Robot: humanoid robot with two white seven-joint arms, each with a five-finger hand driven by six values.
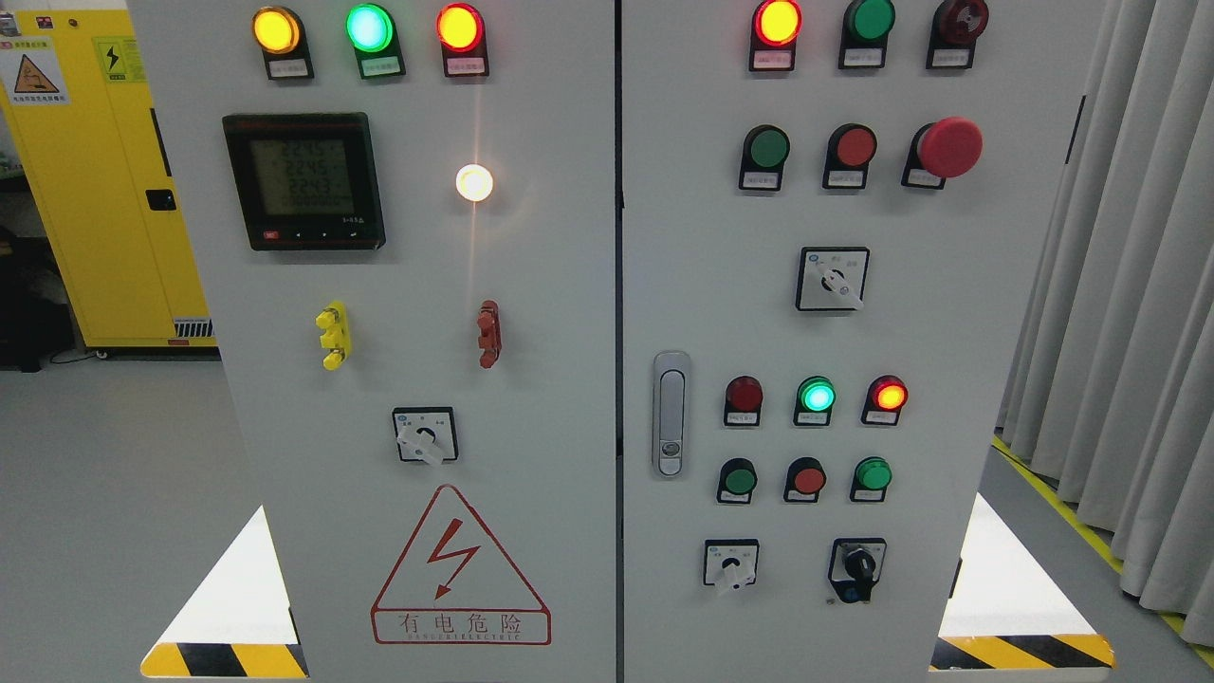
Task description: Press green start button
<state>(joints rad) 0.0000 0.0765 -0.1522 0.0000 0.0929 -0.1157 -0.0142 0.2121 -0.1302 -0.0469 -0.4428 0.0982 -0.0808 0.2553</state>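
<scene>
A grey electrical cabinet fills the head view. On its right door (948,360) sit three green push buttons: one in the upper row (767,148), and two in the lower row, at the left (739,481) and at the right (873,473). Their small labels are too small to read. A lit green lamp (817,395) glows above the lower row, and another lit green lamp (369,27) glows on the left door. Neither of my hands nor arms shows in this view.
Red push buttons (855,146) (808,479) and a red mushroom stop button (949,147) sit beside the green ones. Rotary switches (833,279) (730,565), a door handle (671,414), a meter display (303,180), a yellow cabinet (85,190) at left, grey curtains (1119,285) at right.
</scene>
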